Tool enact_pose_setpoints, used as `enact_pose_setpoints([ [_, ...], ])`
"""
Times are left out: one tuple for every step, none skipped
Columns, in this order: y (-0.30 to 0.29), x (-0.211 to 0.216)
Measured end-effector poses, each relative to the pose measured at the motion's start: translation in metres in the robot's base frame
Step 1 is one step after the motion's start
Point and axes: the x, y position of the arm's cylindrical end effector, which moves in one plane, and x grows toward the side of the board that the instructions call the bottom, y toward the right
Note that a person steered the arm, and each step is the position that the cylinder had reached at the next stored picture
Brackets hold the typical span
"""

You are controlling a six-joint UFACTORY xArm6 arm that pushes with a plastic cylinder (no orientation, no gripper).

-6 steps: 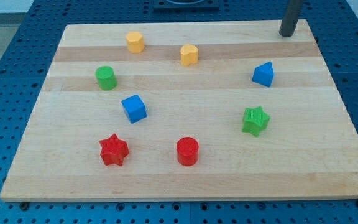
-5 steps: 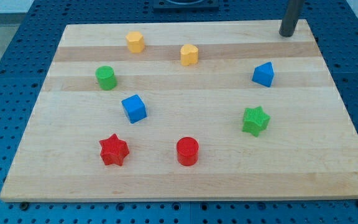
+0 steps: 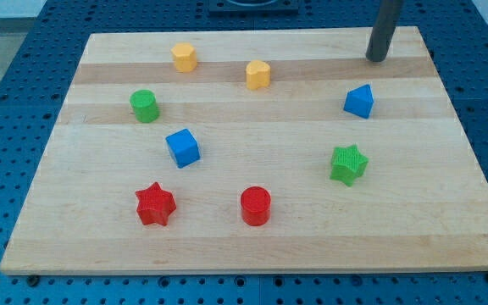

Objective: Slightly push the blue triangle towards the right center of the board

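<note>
The blue triangle (image 3: 359, 101) sits on the wooden board (image 3: 252, 246) in the upper right part of the view. My tip (image 3: 377, 58) rests on the board near its top right corner, above and slightly right of the blue triangle, with a clear gap between them. The dark rod runs up out of the view's top.
Two yellow blocks (image 3: 185, 57) (image 3: 258, 74) lie near the top. A green cylinder (image 3: 145, 105) is at the left, a blue cube (image 3: 183, 146) left of centre, a green star (image 3: 348, 163) below the triangle, and a red star (image 3: 155, 204) and a red cylinder (image 3: 255, 206) near the bottom.
My tip has moved down and a little left, from the board's top edge toward the blue triangle. No block has moved.
</note>
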Motion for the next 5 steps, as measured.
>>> enact_pose_setpoints([
  [0.000,0.023],
  [-0.006,0.046],
  [-0.021,0.061],
  [-0.046,0.078],
  [-0.079,0.100],
])
